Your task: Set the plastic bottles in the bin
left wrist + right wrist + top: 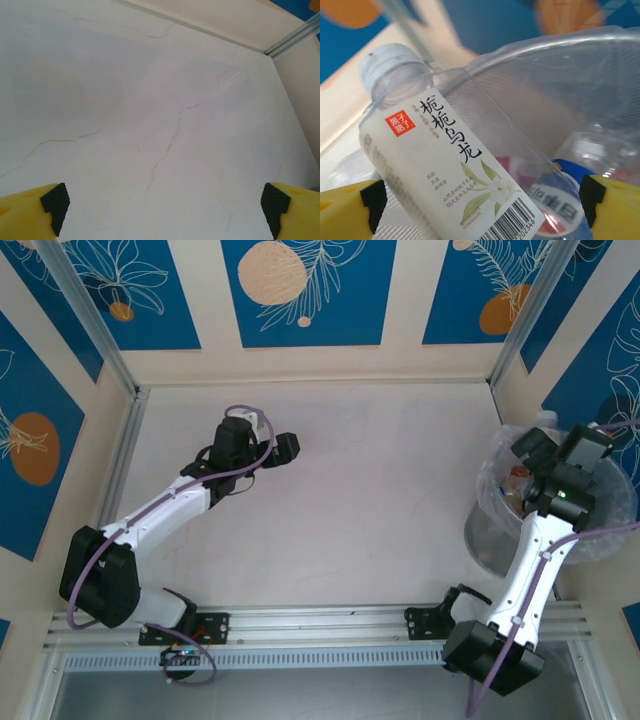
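The white-labelled bottle (pixel 445 165) is seen tilted over the bin (pixel 485 535), untouched between the right gripper's (pixel 480 205) wide-spread jaws, so its drop is judged under way and withdrawal above the bin's rim is called for.

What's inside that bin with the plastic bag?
In the bin, a white-labelled bottle with a white cap sits uppermost, and a blue-labelled bottle is partly under it. That top bottle and the right arm hide whatever lies deeper.

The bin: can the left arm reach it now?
Probably not: the left end effector hangs far from the bin, which stands at the right edge of the table under the right arm.
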`<action>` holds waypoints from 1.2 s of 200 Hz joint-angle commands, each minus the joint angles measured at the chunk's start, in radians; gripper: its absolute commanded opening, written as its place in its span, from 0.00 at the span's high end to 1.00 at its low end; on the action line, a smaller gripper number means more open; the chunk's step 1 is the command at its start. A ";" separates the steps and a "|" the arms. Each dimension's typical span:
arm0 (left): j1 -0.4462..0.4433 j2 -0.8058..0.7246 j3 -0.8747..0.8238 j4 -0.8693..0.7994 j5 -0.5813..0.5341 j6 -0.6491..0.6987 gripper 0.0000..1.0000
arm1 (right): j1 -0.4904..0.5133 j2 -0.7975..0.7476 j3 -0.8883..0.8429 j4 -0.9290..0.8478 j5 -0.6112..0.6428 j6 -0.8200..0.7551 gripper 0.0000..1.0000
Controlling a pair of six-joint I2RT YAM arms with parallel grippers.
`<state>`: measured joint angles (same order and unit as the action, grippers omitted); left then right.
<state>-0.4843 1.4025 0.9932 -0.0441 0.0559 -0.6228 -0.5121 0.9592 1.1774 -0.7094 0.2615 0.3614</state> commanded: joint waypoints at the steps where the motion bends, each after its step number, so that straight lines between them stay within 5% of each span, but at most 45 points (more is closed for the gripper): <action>1: 0.008 0.012 0.021 0.010 0.025 -0.015 0.00 | 0.106 0.006 0.015 -0.005 -0.011 -0.052 0.00; 32: 0.007 0.002 0.021 0.004 0.015 -0.009 0.00 | 0.175 -0.020 0.052 -0.046 0.101 -0.070 0.00; 78: 0.011 -0.008 0.023 -0.014 -0.011 -0.018 0.00 | 0.316 -0.116 0.013 0.042 -0.217 -0.120 0.01; 114: 0.031 -0.063 0.009 -0.093 -0.143 -0.008 0.00 | 0.464 -0.074 -0.079 0.131 -0.426 -0.188 0.00; 173: 0.179 -0.280 -0.121 -0.298 -0.635 0.088 0.00 | 0.639 0.143 -0.289 0.384 -0.326 -0.360 0.00; 201: 0.283 -0.365 -0.222 -0.282 -0.714 0.161 0.00 | 0.649 0.207 -0.371 0.508 -0.333 -0.437 0.00; 240: 0.375 -0.366 -0.356 -0.102 -0.650 0.271 0.00 | 0.649 0.282 -0.417 0.575 -0.292 -0.494 0.00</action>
<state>-0.1585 1.0218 0.7090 -0.2607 -0.5858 -0.4553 0.1310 1.2118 0.7883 -0.2562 -0.0723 -0.0605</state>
